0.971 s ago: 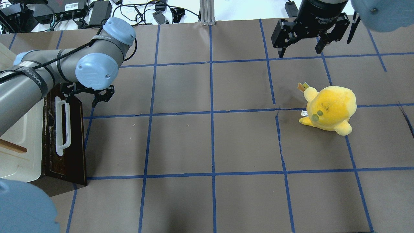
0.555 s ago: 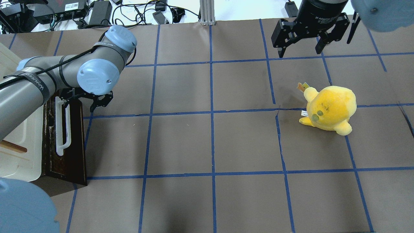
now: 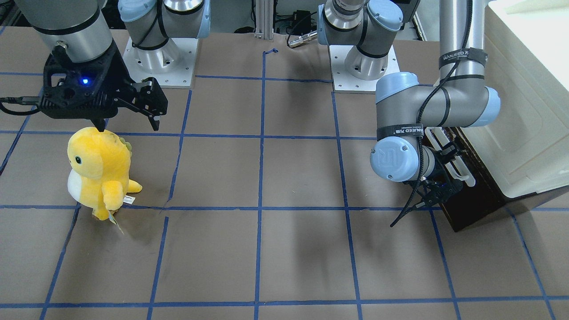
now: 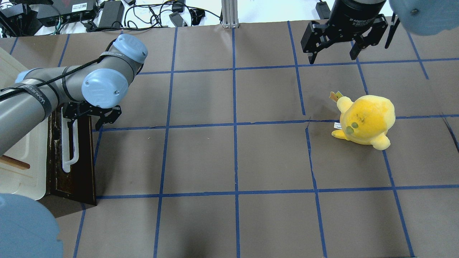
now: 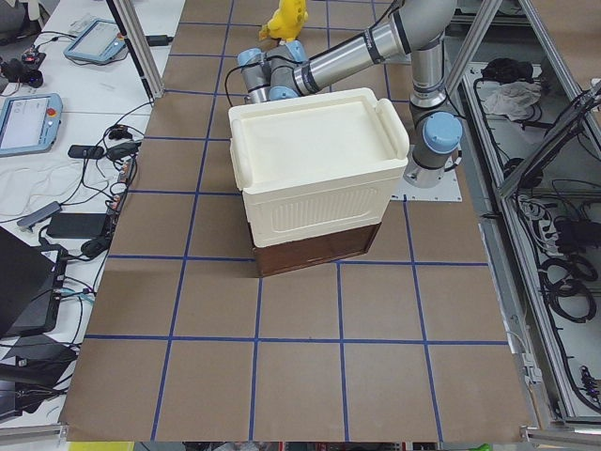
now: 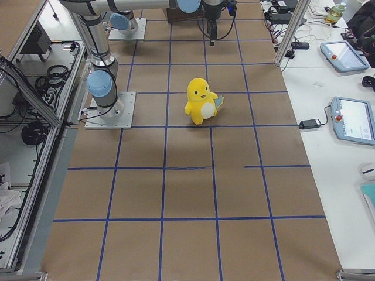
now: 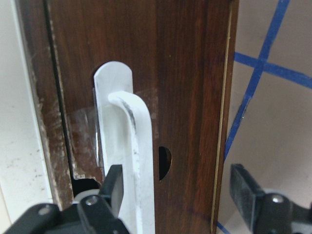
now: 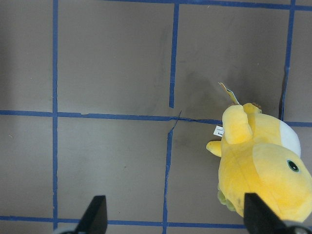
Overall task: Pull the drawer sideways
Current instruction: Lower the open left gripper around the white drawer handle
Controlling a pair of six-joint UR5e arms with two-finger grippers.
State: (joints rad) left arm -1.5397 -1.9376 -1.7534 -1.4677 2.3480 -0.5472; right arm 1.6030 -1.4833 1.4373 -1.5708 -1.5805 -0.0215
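Bright, even overhead light fills every view, laying soft, blurred shadows on the brown table (image 3: 306, 178) beside the yellow toy (image 3: 100, 169), while the close left wrist view shows the white handle (image 7: 134, 161) slightly soft in focus.

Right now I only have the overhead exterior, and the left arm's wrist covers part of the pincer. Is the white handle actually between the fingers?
Observer: Yes. In the left wrist view the handle runs between the open fingers of the left pincer. It is close beside one finger and not clamped.
Operator: Where is the other one?
Observer: Beyond the edge of the drawer front, over the table.
Operator: Is the toy on the far side lying down?
Observer: No. In exterior right the yellow plush stands upright.
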